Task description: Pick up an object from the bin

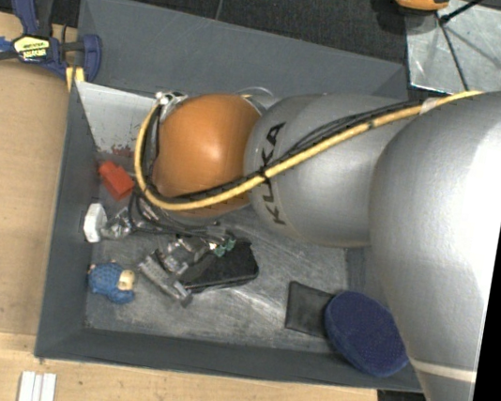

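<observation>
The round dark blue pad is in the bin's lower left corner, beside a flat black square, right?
No. The camera view shows the round dark blue pad in the lower right corner of the bin, not the left. It does lie beside the flat black square.

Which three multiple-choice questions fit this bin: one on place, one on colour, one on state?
1. Where in the bin does the blue disc lie?
A. lower right
B. upper left
C. middle

2. What colour is the block by the left wall?
A. green
B. red
C. yellow

3. How do the disc and the black pad lie?
A. in opposite corners
B. pad on the disc
C. side by side, touching

Answers:
1. A: it sits by the lower right wall.
2. B: it is plainly red.
3. C: the disc's edge meets the pad's right side.
</observation>
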You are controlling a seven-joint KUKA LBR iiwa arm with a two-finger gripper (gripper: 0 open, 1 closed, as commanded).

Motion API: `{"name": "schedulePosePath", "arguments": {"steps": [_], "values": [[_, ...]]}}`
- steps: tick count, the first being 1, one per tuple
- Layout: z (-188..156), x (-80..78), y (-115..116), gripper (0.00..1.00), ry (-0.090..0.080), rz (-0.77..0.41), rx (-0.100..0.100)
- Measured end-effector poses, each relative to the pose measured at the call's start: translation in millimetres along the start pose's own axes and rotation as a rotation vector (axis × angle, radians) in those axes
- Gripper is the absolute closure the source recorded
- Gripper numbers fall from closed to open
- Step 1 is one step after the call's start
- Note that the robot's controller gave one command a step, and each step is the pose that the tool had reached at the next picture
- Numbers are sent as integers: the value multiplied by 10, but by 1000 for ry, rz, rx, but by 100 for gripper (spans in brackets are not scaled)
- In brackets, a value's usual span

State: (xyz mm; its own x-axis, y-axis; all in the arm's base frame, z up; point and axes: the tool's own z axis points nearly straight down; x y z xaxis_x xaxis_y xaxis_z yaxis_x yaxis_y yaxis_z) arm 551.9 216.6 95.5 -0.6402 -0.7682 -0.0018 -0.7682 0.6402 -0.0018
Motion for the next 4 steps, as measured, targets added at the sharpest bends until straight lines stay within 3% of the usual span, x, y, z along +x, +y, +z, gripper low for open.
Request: {"name": "schedulePosePath", "arguments": {"steps": [1,2,3,4], "values": [[82,185,551,0,6,68,0],[221,149,339,0,-5,-221,7],[192,94,376,100,-21,-221,5],[-1170,160,268,100,-9,-216,5]]}}
